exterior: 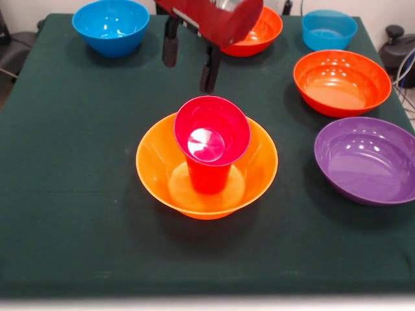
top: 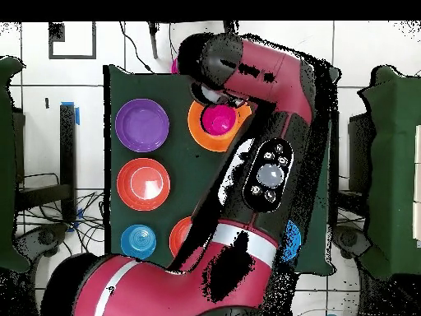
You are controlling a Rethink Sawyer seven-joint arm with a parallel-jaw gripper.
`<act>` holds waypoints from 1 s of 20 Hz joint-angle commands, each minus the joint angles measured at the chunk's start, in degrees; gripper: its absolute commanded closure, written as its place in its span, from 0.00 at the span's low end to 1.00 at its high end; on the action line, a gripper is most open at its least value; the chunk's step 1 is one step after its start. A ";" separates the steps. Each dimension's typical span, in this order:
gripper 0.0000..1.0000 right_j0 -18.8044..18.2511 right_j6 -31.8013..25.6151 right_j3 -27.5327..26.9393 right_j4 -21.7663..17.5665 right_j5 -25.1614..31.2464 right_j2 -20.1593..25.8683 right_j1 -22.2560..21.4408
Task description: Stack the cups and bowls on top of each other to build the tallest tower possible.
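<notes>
Gripper [exterior: 191, 61] parted, empty, above tower [exterior: 207, 162]: magenta bowl [exterior: 211, 133] on cup [exterior: 209, 176] in yellow-orange bowl [exterior: 162, 175]; five bowls unstacked.

I log the tower [exterior: 206, 170] near the table's centre: a large yellow-orange flared bowl [exterior: 155, 170] as base, upright, with an orange-red translucent cup [exterior: 209, 176] standing in its middle and a small magenta bowl [exterior: 211, 132] seated on the cup's mouth, tipped toward the near side. Loose bowls, all upright: purple bowl [exterior: 367, 159] right, orange-red bowl [exterior: 342, 81] just beyond it, small blue bowl [exterior: 329, 29] far right, another orange bowl [exterior: 262, 32] far centre and partly hidden, large blue bowl [exterior: 111, 26] far left.
</notes>
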 commanded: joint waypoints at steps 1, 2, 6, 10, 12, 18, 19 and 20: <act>0.00 0.28 -0.51 3.40 -4.25 -5.07 5.65 0.10; 0.00 0.03 -0.20 2.74 -4.04 -4.71 5.91 0.84; 0.00 -0.81 -0.66 0.36 -4.09 -6.63 6.89 3.65; 0.00 -1.18 -0.97 -0.16 -3.92 -8.34 7.57 5.51; 0.00 -1.45 -1.44 -0.83 -4.00 -8.92 7.69 6.39; 0.00 -2.66 -2.20 -3.47 -3.36 -9.08 8.48 9.63; 0.00 -2.82 -2.56 -4.17 -3.64 -10.43 8.53 10.45; 0.00 -2.93 -2.29 -4.44 -3.43 -10.41 8.69 10.93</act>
